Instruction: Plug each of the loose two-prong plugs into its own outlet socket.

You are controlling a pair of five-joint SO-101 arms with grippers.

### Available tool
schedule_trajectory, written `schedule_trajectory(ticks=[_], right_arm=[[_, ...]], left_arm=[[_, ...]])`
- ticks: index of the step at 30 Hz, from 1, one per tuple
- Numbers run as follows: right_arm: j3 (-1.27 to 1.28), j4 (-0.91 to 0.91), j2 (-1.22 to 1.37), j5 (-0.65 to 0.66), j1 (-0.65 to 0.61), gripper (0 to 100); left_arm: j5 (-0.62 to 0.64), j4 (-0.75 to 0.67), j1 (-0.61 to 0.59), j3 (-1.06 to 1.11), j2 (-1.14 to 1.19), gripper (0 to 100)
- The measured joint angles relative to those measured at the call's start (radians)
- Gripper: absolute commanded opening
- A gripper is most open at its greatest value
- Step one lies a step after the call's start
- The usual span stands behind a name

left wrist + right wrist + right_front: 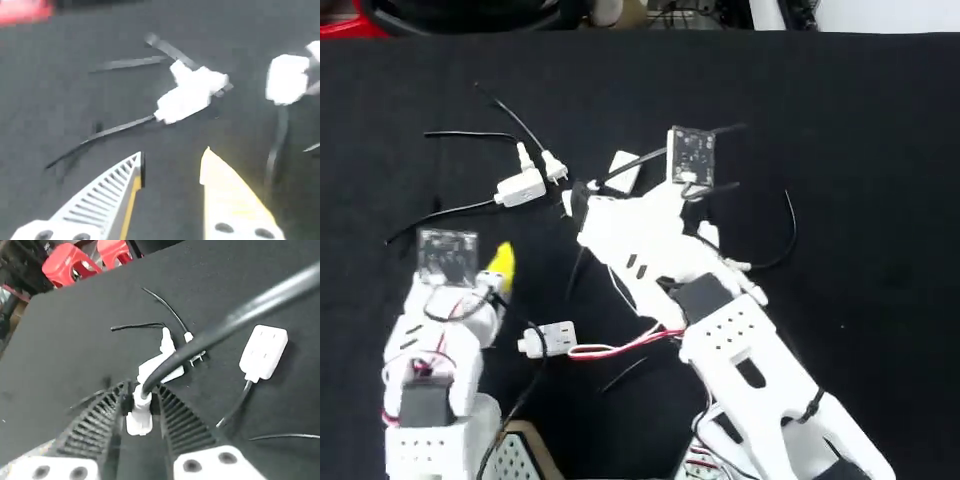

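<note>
My right gripper is shut on a white plug whose black cable rises in front of the camera. In the high view it sits just right of a white socket that has one plug pushed into it. A loose two-prong plug lies beside that socket. A second white socket lies free farther right. My left gripper is open over bare cloth, short of the occupied socket.
Thin black cables trail across the black cloth to the left and behind the sockets. A white socket beside red and white wires lies between the arm bases. Red stools stand beyond the table edge.
</note>
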Motion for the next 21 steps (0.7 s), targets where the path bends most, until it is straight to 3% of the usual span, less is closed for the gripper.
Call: schedule_trajectory(ticks=[11,21], right_arm=[[0.034,-0.005,0.000,-0.081,-0.048,1.1],[0.071,0.040,-0.002,-0.081,-0.110,1.1]], left_arm=[[0.005,-0.057,0.199,0.034,-0.035,20],[0.009,-0.104,0.144,0.057,-0.035,20]])
